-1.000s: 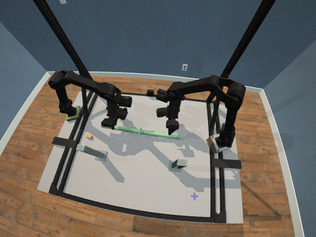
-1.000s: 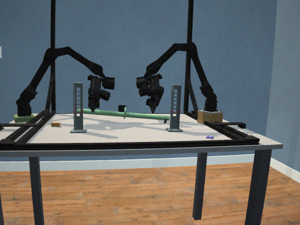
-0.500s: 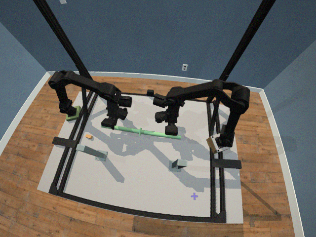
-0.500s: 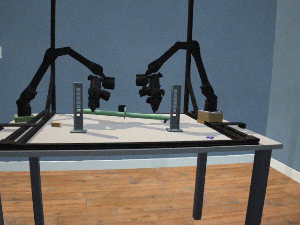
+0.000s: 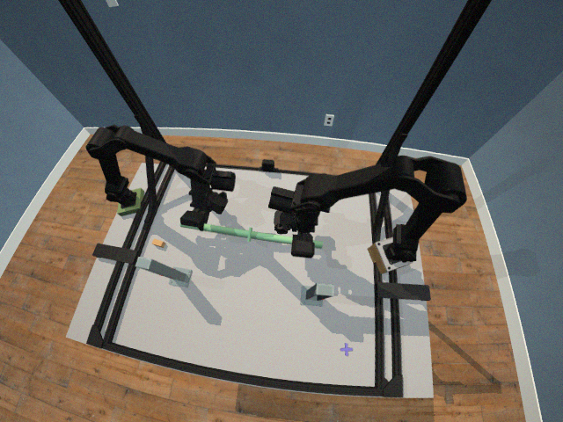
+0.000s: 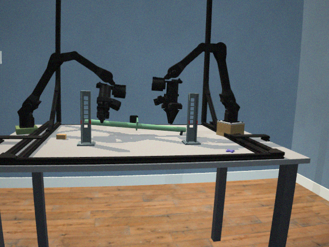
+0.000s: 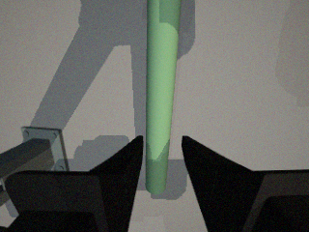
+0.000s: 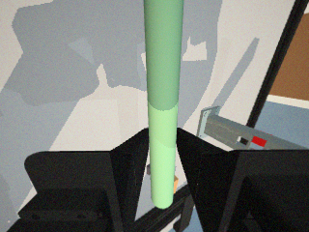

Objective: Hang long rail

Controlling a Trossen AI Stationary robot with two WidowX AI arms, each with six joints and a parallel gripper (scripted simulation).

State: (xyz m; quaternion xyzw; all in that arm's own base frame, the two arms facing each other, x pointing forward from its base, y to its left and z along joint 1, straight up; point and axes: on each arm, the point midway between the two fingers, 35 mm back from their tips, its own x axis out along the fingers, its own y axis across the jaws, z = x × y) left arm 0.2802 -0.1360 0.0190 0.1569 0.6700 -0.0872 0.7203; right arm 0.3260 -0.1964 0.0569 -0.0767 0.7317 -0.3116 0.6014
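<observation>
Blue wall (image 5: 273,68) (image 6: 159,26) (image 8: 285,116) stands behind the green rail (image 5: 273,237) (image 6: 159,127) (image 7: 161,82) (image 8: 163,63) the right gripper (image 5: 200,225) (image 6: 102,121) (image 8: 161,131) clasps.

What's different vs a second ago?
Left end effector turned to straddle the rail and shifted slightly toward its nearer end. Nothing newly grasped or released. Unchanged: right end effector shut on the rail, rail tilted, both posts.
</observation>
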